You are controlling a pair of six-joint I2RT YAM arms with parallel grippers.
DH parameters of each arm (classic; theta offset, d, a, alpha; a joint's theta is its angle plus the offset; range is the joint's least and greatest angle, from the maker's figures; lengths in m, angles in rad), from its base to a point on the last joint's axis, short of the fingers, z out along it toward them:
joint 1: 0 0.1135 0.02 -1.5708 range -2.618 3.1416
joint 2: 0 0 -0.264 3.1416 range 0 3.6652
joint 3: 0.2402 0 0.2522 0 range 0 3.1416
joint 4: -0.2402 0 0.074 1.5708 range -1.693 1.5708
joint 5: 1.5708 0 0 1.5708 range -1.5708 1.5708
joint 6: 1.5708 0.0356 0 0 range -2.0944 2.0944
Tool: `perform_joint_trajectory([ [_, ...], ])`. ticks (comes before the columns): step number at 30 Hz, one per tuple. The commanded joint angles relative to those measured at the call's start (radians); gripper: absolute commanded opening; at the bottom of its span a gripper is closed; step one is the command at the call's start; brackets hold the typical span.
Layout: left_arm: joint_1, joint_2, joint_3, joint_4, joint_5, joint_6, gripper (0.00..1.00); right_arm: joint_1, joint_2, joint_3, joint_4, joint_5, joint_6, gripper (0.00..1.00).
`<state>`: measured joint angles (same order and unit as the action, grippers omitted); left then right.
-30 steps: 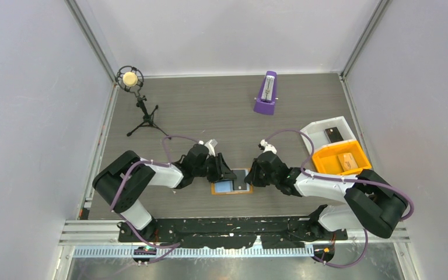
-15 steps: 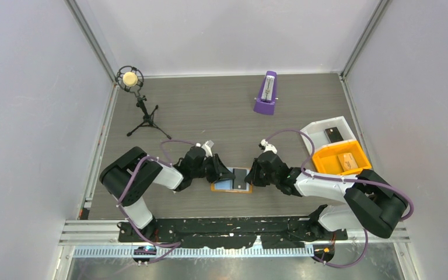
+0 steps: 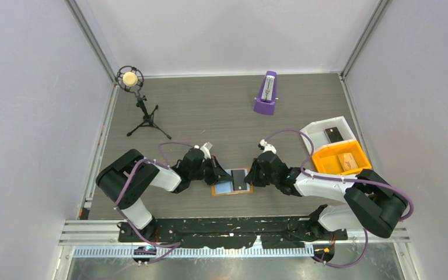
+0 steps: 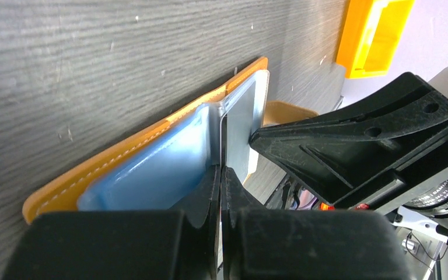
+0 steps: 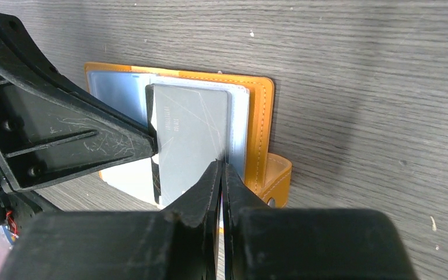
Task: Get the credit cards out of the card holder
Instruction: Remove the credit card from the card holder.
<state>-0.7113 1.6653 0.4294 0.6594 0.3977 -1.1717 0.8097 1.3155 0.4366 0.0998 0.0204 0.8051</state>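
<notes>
The orange card holder lies open on the table between both arms. A light blue credit card sits in its left pocket. A grey credit card in a clear pocket page lies in the holder's right side. My left gripper is shut on that card's left edge. My right gripper is shut on the opposite edge, where the card meets the clear pocket. Whether it pinches the card too is unclear. In the top view the right gripper faces the left one across the grey card.
A purple metronome stands at the back. A microphone on a tripod is at the back left. A white bin and an orange bin sit at the right edge, beside the right arm.
My left gripper's jaws have closed onto the grey card's edge, and the arm has shifted slightly. The right gripper has stayed shut in the same place.
</notes>
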Motion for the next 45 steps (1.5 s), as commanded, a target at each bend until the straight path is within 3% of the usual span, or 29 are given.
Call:
perform_joint_trajectory([
  [1, 0.006, -0.062, -0.025, -0.019, 0.021, 0.008, 0.00, -0.005, 0.022, 0.002, -0.091, 0.037, -0.066, 0.08],
  [22, 0.055, -0.231, -0.116, -0.139, -0.022, 0.076, 0.00, -0.058, -0.082, 0.041, -0.160, -0.002, -0.171, 0.08],
  [32, 0.056, -0.540, -0.026, -0.543, -0.106, 0.305, 0.00, -0.151, -0.263, 0.213, -0.319, -0.256, -0.416, 0.17],
  [39, 0.057, -0.695, 0.036, -0.792, -0.144, 0.412, 0.00, -0.224, -0.279, 0.335, -0.409, -0.388, -0.540, 0.22],
  [45, 0.058, -0.713, 0.061, -0.793, -0.047, 0.456, 0.00, -0.225, -0.228, 0.361, -0.380, -0.537, -0.552, 0.28],
])
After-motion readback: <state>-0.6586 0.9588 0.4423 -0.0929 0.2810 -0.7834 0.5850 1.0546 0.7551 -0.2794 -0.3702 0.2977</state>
